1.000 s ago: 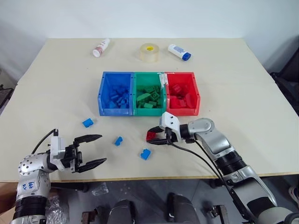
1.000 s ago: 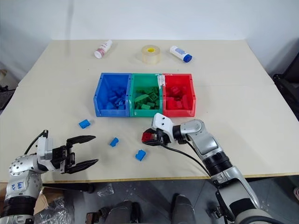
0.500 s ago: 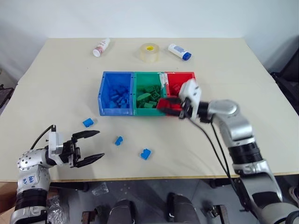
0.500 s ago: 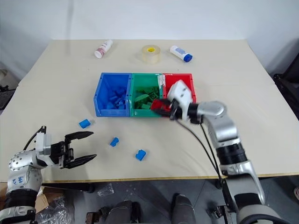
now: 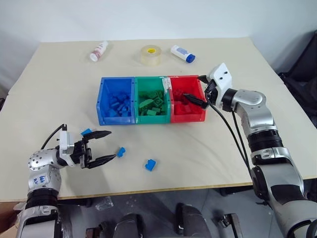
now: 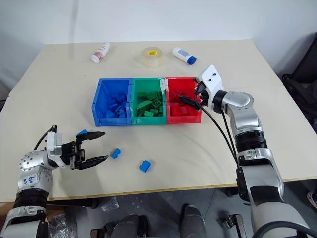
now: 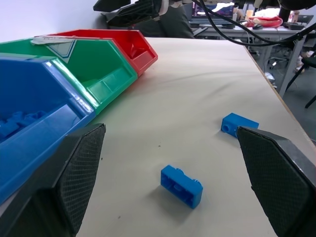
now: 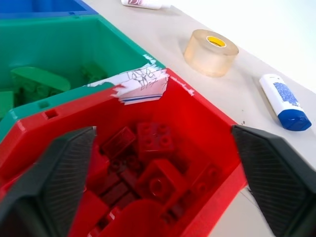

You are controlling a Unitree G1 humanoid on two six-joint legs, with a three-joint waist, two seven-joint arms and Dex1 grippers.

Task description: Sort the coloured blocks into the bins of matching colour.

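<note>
A: 3 blue blocks lie loose on the table (image 5: 233, 148), near the front edge. Block 1 (image 5: 150, 165) lies nearest, toward the middle; block 2 (image 5: 121, 152) lies just left of it; block 3 (image 5: 86, 132) lies farthest left.

B: And the left gripper (image 5: 106, 146)?

A: Its 2 fingers stand wide apart, holding nothing, low over the table at the near left; the lower fingertip is just beside block 2.

B: Farther back?

A: 3 joined bins: blue bin (image 5: 101, 101) left, green bin (image 5: 137, 89) middle, red bin (image 5: 201, 113) right, each holding blocks of its own colour.

B: The right gripper (image 5: 197, 90)?

A: Jaws apart and empty, over the red bin's right part.

B: At the far edge?

A: 2 white bottles, one (image 5: 99, 50) left and one with a blue cap (image 5: 181, 53) right, with a tape roll (image 5: 151, 55) between them.
</note>
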